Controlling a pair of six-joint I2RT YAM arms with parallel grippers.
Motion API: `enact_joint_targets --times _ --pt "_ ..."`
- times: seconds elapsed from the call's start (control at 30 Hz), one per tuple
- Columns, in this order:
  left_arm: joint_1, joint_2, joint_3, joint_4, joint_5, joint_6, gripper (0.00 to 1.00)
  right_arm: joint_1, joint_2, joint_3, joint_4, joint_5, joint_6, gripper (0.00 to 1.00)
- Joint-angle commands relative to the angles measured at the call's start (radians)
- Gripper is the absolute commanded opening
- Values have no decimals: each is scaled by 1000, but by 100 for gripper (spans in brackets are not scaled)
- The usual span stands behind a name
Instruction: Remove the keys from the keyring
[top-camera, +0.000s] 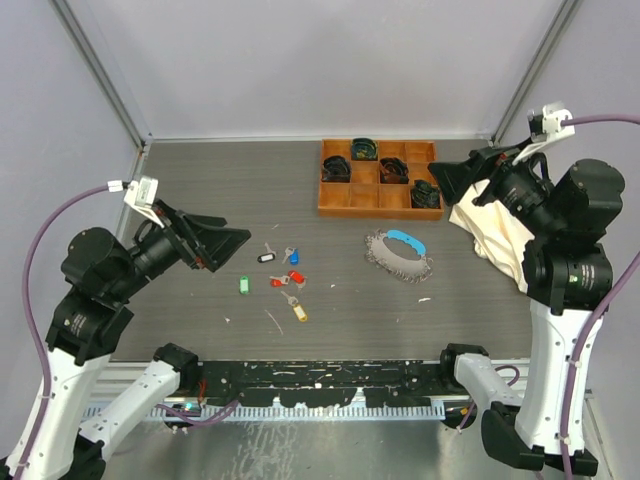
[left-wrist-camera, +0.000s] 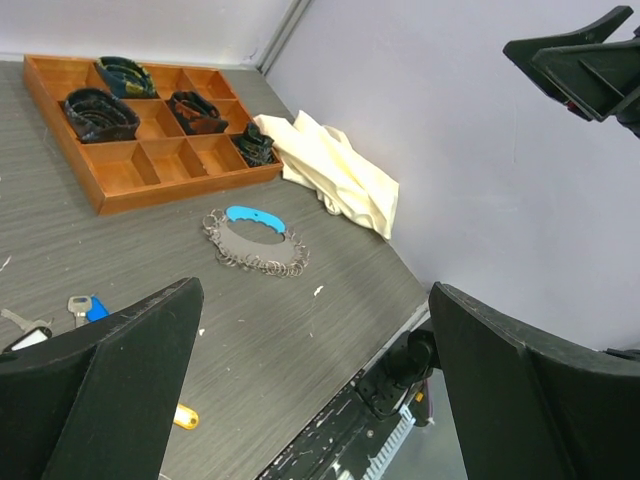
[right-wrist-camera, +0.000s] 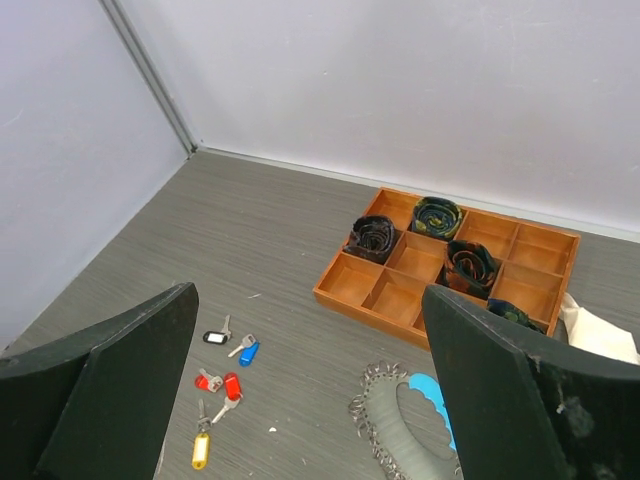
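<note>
The keyring (top-camera: 399, 256) lies on the table right of centre, a silvery coil loop with a light-blue plastic segment (top-camera: 406, 240); it also shows in the left wrist view (left-wrist-camera: 256, 242) and the right wrist view (right-wrist-camera: 400, 425). Several loose keys lie left of it, apart from the ring: black tag (top-camera: 266, 257), blue tag (top-camera: 293, 256), red tags (top-camera: 288, 280), green tag (top-camera: 243, 285), yellow tag (top-camera: 299, 312). My left gripper (top-camera: 232, 245) is open and empty, raised left of the keys. My right gripper (top-camera: 452, 180) is open and empty, raised at the right.
An orange wooden tray (top-camera: 378, 178) with compartments holding dark rolled items stands at the back. A cream cloth (top-camera: 495, 235) lies at the right by the right arm. Small white specks dot the table.
</note>
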Motion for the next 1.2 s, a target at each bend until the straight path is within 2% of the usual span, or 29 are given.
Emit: enact_joint_targets --times 0.0,0.43,0.87,1.17 --pt "6 20 -8 118 39 -7 98 -12 25 49 21 -50 -11 100" --pt "5 66 35 113 51 49 98 -26 66 119 9 -59 -38 100" --pt "5 88 98 60 36 112 98 -31 62 140 10 -43 -41 100" --pt "6 78 82 60 22 126 98 -31 51 117 12 -27 -56 100"
